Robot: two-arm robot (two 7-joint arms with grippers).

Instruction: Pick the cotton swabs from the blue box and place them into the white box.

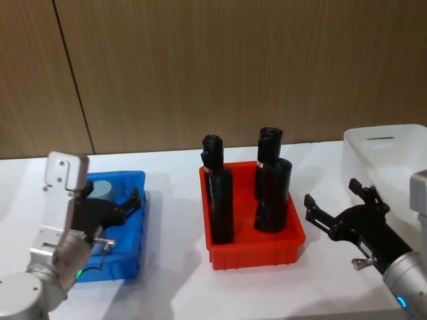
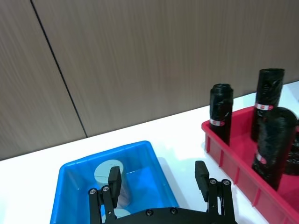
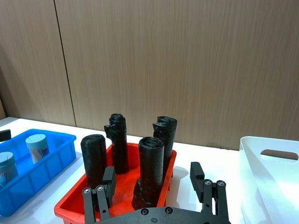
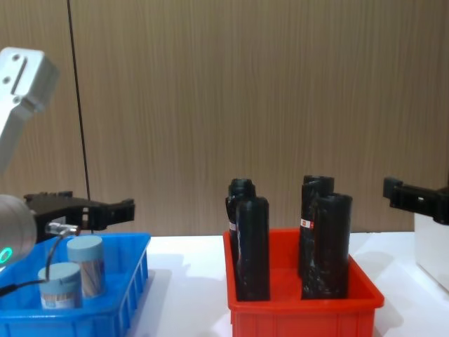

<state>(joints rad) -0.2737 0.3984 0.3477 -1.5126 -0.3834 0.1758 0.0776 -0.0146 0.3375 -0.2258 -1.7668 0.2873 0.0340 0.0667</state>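
Observation:
Two cotton swab jars (image 4: 85,263) (image 4: 59,284), clear with pale grey-blue lids, stand upright in the blue box (image 4: 112,302) at the table's left. My left gripper (image 1: 133,203) hovers open just above that box, with nothing between its fingers; in the left wrist view one jar's lid (image 2: 106,173) lies past the left finger (image 2: 114,182). The white box (image 1: 393,157) sits at the far right. In front of it, beside the red bin, my right gripper (image 1: 331,193) is open and holds nothing. The right wrist view shows both jars (image 3: 37,147) (image 3: 7,165) far off.
A red bin (image 1: 257,250) with several tall black cylinders (image 1: 273,193) stands in the middle, between the blue and white boxes. A brown wood-panel wall (image 1: 233,67) runs behind the white table (image 1: 173,287).

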